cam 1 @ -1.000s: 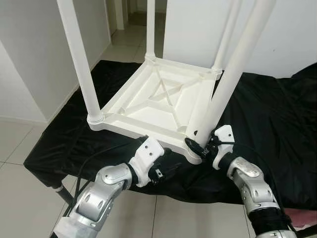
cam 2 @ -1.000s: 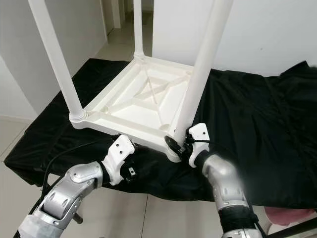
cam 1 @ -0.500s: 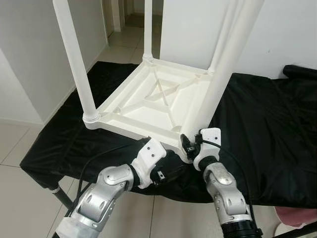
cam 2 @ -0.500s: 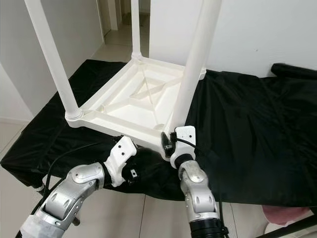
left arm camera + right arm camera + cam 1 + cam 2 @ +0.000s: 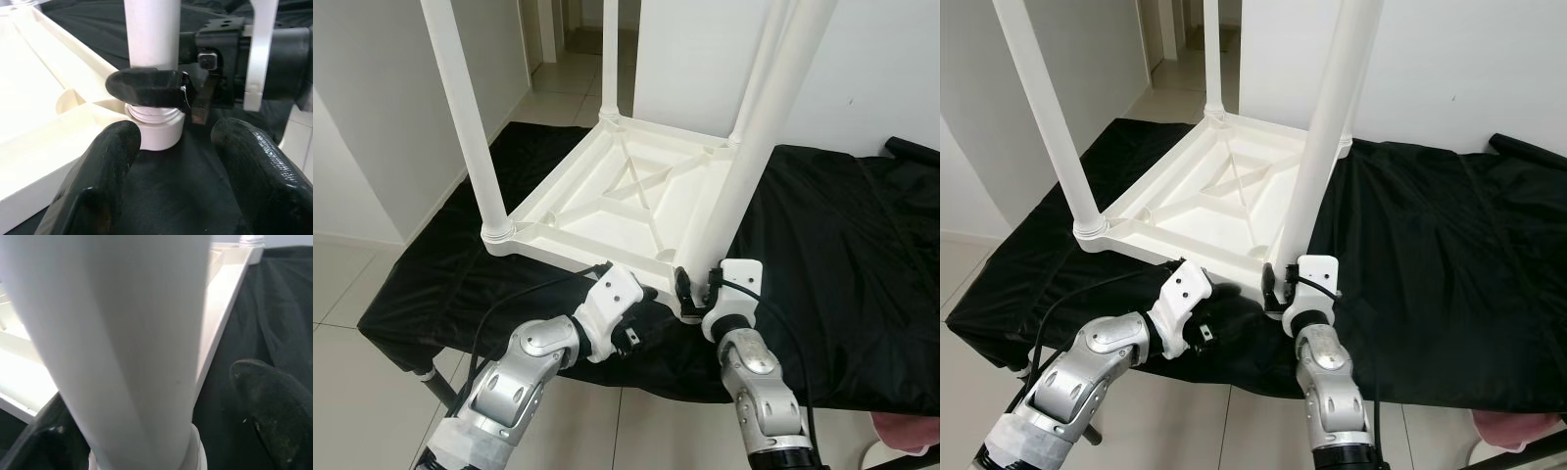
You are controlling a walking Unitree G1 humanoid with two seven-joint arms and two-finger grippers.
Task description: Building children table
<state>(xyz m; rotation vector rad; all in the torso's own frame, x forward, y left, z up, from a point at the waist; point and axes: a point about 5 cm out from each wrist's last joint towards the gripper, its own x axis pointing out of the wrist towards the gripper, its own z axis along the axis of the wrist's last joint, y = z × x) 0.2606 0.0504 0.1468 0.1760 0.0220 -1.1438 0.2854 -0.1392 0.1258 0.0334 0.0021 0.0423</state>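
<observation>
A white plastic children's table (image 5: pixel 626 196) lies upside down on a black cloth (image 5: pixel 842 245), its legs pointing up. The near right leg (image 5: pixel 744 166) stands in its corner socket, with screw threads (image 5: pixel 154 112) showing at its base. My right gripper (image 5: pixel 690 289) is open around the base of this leg; one finger (image 5: pixel 146 88) lies across it, and the other finger (image 5: pixel 274 406) is on the far side. My left gripper (image 5: pixel 176 161) is open, low over the cloth at the table's front edge, facing that corner with nothing between its fingers (image 5: pixel 98 186).
The cloth-covered stand ends at its front edge just under my wrists, above tiled floor (image 5: pixel 352 323). White walls (image 5: pixel 372 117) close in on the left and behind. A doorway (image 5: pixel 563 39) opens at the back. A pink object (image 5: pixel 1518 431) sits at the lower right.
My right wrist has swung around the near right leg from its right side to its front, still at the base. The left gripper has crept slightly toward the corner. The camera has shifted.
</observation>
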